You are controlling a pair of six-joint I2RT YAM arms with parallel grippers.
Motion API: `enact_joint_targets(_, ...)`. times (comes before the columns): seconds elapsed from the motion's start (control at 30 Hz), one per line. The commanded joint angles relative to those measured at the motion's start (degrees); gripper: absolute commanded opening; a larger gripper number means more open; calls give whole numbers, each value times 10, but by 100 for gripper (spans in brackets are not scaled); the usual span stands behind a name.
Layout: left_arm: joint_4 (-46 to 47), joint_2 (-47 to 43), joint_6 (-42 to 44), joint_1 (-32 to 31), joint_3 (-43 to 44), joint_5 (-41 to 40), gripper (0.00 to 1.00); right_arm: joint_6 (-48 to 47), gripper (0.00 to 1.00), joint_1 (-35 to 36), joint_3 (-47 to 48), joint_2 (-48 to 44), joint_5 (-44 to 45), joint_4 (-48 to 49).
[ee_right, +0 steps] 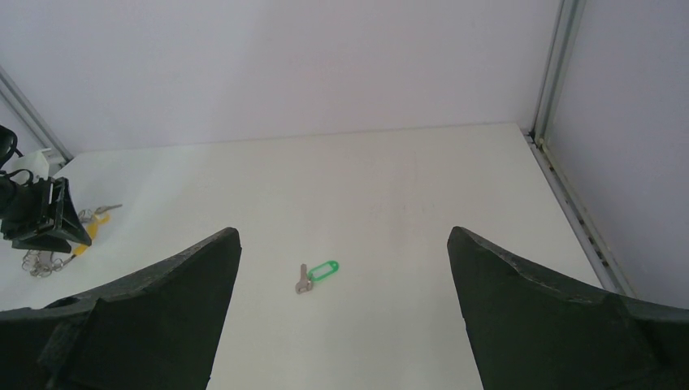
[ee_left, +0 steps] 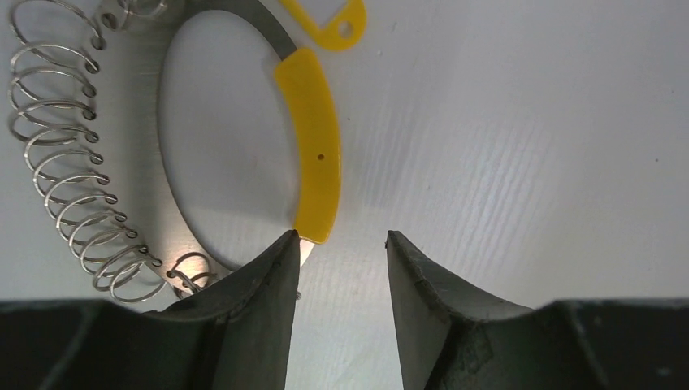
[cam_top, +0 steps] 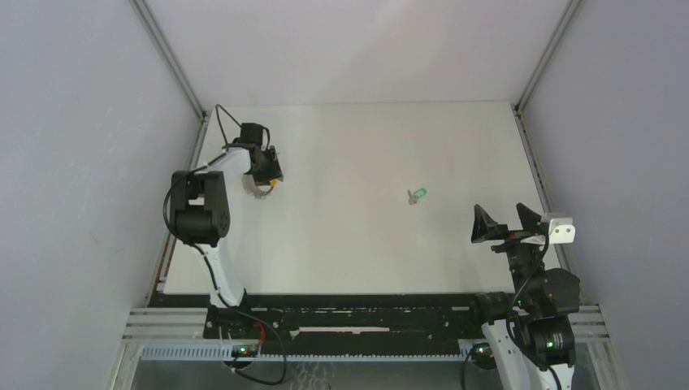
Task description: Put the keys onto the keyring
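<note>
Yellow sleeve of the keyring: centre the narrowly parted, empty jaws of the left gripper over its tip before closing.

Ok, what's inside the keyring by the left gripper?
Only bare table shows inside the keyring; the yellow key tag lies outside its rim. A finger of the left gripper covers the ring's near edge.

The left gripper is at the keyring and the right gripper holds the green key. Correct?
No: the green key lies on the table, apart from the open right gripper, as the right wrist view shows. The left gripper is at the keyring.
</note>
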Motion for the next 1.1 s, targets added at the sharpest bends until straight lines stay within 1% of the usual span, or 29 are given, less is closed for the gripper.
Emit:
enact_joint_targets(0.0, -13, -7, -8, -3, 14, 46, 48, -8, 100, 4, -1, -10, -3, 24)
enact_joint_targets(0.2, -25, 7, -17, -18, 0, 69, 48, -7, 100, 4, -1, -15, -6, 24)
enact_joint_targets(0.37, -11, -5, -22, -42, -29, 51, 48, -7, 100, 5, -1, -17, -8, 22)
enact_joint_targets(0.47, 1, -40, -21, -42, -42, 2, 50, -8, 100, 6, -1, -18, -7, 22)
enact_joint_targets(0.57, -5, -65, -11, -38, -29, -50, 52, -8, 100, 8, 0, -18, -6, 22)
enact_joint_targets(0.63, -5, -70, -15, -32, -17, -73, 55, -8, 100, 7, -1, -18, -5, 23)
enact_joint_targets(0.73, 9, -68, -29, -24, -4, -99, 56, -8, 100, 8, -1, -18, -4, 22)
enact_joint_targets(0.77, 12, -62, -36, -22, 7, -103, 59, -8, 100, 7, -1, -18, -4, 22)
enact_joint_targets(0.93, -4, 7, -76, 1, 68, -45, 64, -9, 100, 7, -2, -18, -5, 22)
enact_joint_targets(1.07, 13, 26, -103, 2, 65, -7, 67, -10, 100, 8, -2, -18, -4, 22)
